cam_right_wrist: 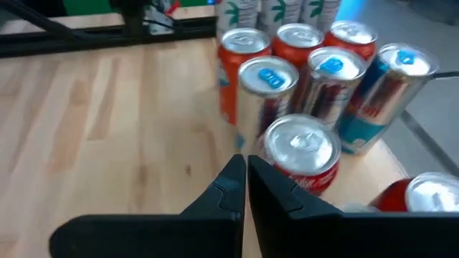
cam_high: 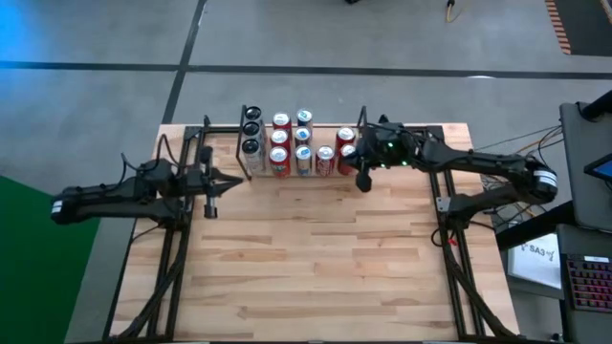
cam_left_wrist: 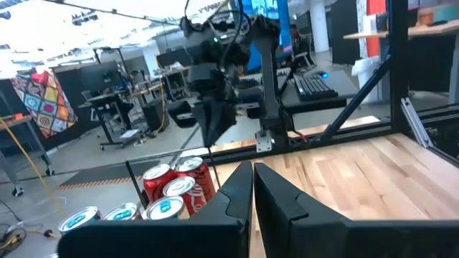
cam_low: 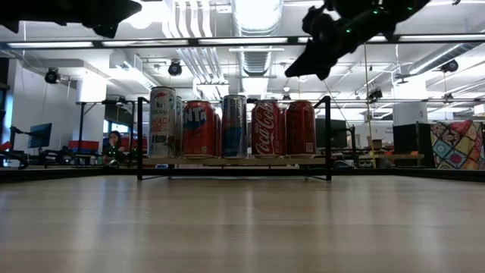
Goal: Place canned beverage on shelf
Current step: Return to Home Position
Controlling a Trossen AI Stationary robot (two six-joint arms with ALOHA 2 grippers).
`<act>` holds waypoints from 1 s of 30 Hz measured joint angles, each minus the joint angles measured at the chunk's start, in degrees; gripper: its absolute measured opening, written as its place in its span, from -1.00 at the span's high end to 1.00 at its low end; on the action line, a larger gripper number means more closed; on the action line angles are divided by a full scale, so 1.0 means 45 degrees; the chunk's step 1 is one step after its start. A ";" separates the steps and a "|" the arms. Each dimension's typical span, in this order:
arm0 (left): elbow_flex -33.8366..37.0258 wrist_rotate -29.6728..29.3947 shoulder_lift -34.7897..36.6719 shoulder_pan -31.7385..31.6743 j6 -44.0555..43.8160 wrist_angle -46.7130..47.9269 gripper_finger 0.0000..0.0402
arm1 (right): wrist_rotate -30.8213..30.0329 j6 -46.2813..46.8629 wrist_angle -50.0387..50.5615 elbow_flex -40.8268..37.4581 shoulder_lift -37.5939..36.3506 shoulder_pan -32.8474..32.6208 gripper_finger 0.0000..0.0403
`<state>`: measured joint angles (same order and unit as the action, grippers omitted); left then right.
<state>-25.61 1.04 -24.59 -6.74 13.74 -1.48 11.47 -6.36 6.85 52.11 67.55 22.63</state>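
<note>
Soda cans stand in rows on the shelf at the table's far edge. Right gripper, closed and empty, hovers by the shelf's right end; left gripper, likewise closed, hangs off its left end.

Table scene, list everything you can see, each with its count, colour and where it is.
shelf: one, black rods with a light wooden floor, at the table's far edge
white cans: three, white, at the shelf's end nearest the left arm
orange cans: three, orange, next row along
silver-blue cans: three, silver and blue, middle row
red cans: three, red, at the shelf's end nearest the right arm
table: one, light wood, under everything
side frames: two, black, along the table's left and right sides
left gripper: one, dark, shut, raised beside the shelf's white end
right gripper: one, dark, shut, raised by the red cans
</note>
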 joint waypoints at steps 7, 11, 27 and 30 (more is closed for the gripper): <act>0.1072 0.0004 0.1611 0.0000 -0.0128 -0.0004 1.00 | 0.0257 0.0084 -0.0746 -0.1770 -0.1672 0.0000 0.96; 0.1901 0.0001 0.2676 0.0000 -0.0223 -0.0461 1.00 | 0.0257 0.0089 -0.1440 -0.2666 -0.2624 0.0000 0.96; 0.3920 -0.0085 0.5378 0.0000 -0.1317 -0.0942 1.00 | 0.0888 0.0963 -0.4166 -0.6378 -0.6857 0.0005 0.96; 0.3920 -0.0103 0.5462 0.0000 -0.1313 -0.0903 1.00 | 0.0888 0.1077 -0.4143 -0.6741 -0.7800 0.0005 0.96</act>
<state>-7.97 0.58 -0.01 -6.74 7.83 -5.54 15.46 -1.51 -11.79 21.78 32.45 22.65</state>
